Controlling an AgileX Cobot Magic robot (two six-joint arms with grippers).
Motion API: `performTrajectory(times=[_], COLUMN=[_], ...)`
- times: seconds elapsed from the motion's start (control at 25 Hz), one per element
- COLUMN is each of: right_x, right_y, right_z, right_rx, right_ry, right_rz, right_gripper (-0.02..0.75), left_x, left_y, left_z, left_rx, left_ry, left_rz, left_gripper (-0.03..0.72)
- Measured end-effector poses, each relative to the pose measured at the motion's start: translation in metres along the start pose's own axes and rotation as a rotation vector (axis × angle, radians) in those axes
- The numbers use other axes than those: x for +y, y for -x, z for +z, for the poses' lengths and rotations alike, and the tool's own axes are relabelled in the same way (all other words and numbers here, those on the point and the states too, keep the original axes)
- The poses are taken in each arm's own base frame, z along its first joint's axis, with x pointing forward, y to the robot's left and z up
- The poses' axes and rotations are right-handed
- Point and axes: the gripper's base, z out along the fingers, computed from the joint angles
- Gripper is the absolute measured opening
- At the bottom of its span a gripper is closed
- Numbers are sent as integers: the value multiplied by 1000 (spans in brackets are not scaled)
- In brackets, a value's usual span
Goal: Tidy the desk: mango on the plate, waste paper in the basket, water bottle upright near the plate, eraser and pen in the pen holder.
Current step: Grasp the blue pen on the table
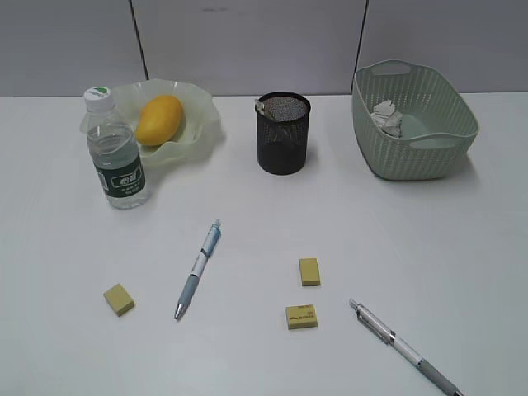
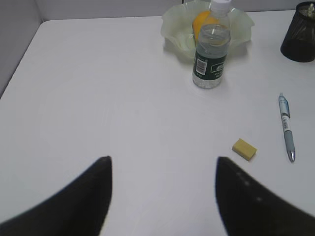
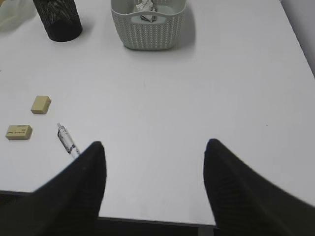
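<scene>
The mango (image 1: 158, 120) lies in the wavy pale-green plate (image 1: 202, 115) at the back left. The water bottle (image 1: 115, 153) stands upright just in front of the plate. The waste paper (image 1: 387, 116) lies in the basket (image 1: 421, 153) at the back right. The black pen holder (image 1: 283, 132) stands between them. On the desk (image 1: 247, 330) lie three yellow erasers (image 1: 119, 299) (image 1: 309, 271) (image 1: 301, 316), a blue pen (image 1: 197, 268) and a silver pen (image 1: 403, 346). My left gripper (image 2: 162, 162) and right gripper (image 3: 153, 145) are both open and empty, above bare desk near its front.
Grey partition panels (image 1: 247, 41) stand behind the desk. The desk's front edge (image 3: 147, 220) lies right under my right gripper. In the left wrist view the bottle (image 2: 211, 54), an eraser (image 2: 244, 149) and the blue pen (image 2: 286, 128) lie ahead to the right.
</scene>
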Motion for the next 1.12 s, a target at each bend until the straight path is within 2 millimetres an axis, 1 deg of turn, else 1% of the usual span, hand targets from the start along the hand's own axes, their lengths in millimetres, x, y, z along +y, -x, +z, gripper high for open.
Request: performTrajectory(times=[0.04, 0.08, 0.16, 0.28, 0.4, 0.48, 0.64, 0.76, 0.84, 1.04, 1.12], right_x=[0, 0, 0, 0, 0, 0, 0, 0, 0, 0, 0], right_y=[0, 0, 0, 0, 0, 0, 0, 0, 0, 0, 0], right_z=[0, 0, 0, 0, 0, 0, 0, 0, 0, 0, 0], right_rx=[0, 0, 0, 0, 0, 0, -1, -1, -1, -1, -1], right_ry=[0, 0, 0, 0, 0, 0, 0, 0, 0, 0, 0], right_rz=[0, 0, 0, 0, 1, 1, 1, 1, 1, 2, 2], right_gripper=[484, 465, 439, 410, 396, 393, 393, 389, 385, 385, 385], left_x=[0, 0, 0, 0, 0, 0, -1, -6, -8, -10, -10], left_y=[0, 0, 0, 0, 0, 0, 2, 15, 28, 63, 76], left_z=[0, 0, 0, 0, 0, 0, 0, 5, 14, 48, 68], left_rx=[0, 0, 0, 0, 0, 0, 5, 71, 170, 435, 536], left_ry=[0, 0, 0, 0, 0, 0, -13, -58, -83, -97, -95], left_rz=[0, 0, 0, 0, 0, 0, -13, -42, -60, -80, -85], left_gripper=[568, 607, 632, 624, 581, 549, 526, 520, 508, 488, 486])
